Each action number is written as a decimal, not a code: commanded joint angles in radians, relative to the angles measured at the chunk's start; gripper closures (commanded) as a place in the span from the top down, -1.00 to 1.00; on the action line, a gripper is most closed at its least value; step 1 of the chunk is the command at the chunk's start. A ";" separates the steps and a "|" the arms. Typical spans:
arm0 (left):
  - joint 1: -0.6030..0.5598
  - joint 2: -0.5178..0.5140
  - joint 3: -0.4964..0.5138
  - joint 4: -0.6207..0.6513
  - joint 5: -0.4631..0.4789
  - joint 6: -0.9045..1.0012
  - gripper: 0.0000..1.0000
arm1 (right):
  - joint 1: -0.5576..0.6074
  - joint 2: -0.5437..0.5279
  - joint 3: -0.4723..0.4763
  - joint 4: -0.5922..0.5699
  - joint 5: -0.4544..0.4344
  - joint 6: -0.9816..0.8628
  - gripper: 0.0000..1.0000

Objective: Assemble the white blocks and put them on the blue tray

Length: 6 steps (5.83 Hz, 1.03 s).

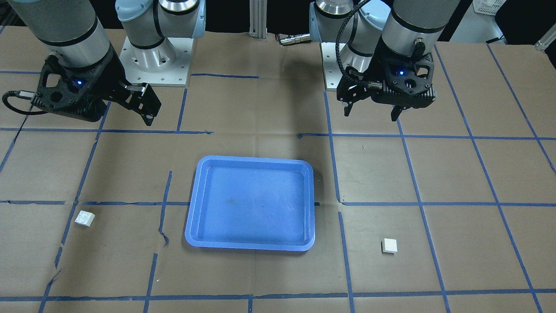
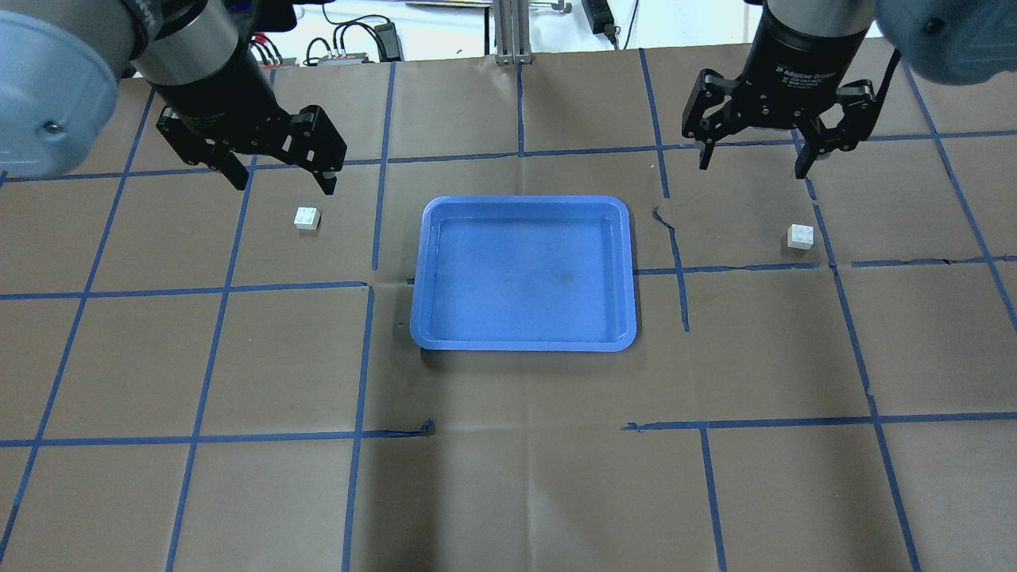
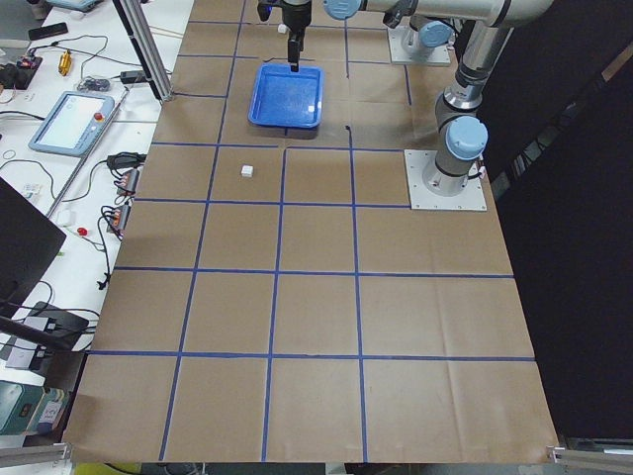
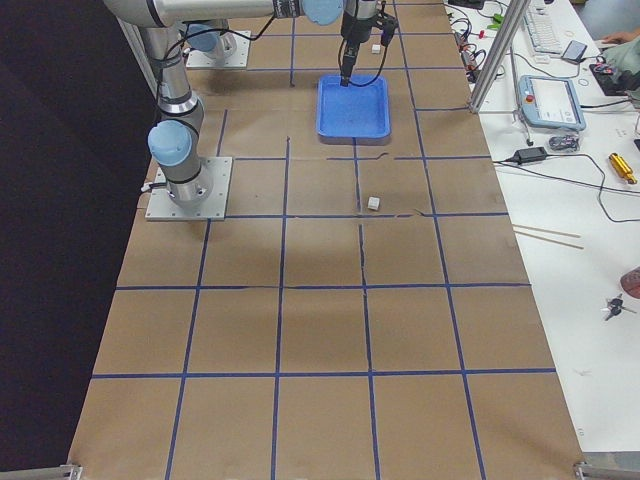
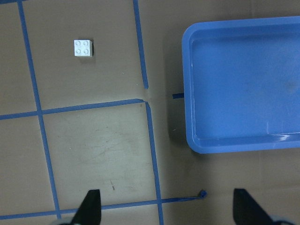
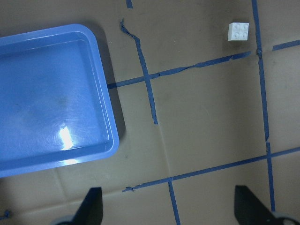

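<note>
The blue tray (image 2: pixel 523 272) lies empty at the table's middle. One white block (image 2: pixel 307 218) sits to its left, just in front of my left gripper (image 2: pixel 284 186), which hangs open and empty above the table. The other white block (image 2: pixel 801 237) sits to the tray's right, in front of my right gripper (image 2: pixel 752 167), also open and empty. The left wrist view shows its block (image 5: pixel 83 48) studs up, left of the tray (image 5: pixel 243 89). The right wrist view shows its block (image 6: pixel 238 31) right of the tray (image 6: pixel 51 98). The blocks lie far apart, both outside the tray.
Brown paper with a blue tape grid covers the table (image 2: pixel 508 477). The two arm bases (image 1: pixel 152 56) stand at the robot side. Benches with a pendant (image 3: pixel 74 117) and cables run along the far table edge.
</note>
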 commanded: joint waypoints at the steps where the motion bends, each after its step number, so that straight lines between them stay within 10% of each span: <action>1: 0.000 0.000 0.000 -0.001 0.001 0.000 0.98 | 0.002 0.010 -0.022 -0.016 -0.005 -0.005 1.00; 6: 0.072 -0.004 -0.003 0.002 -0.009 0.255 0.98 | 0.000 0.012 -0.028 -0.017 0.006 -0.008 1.00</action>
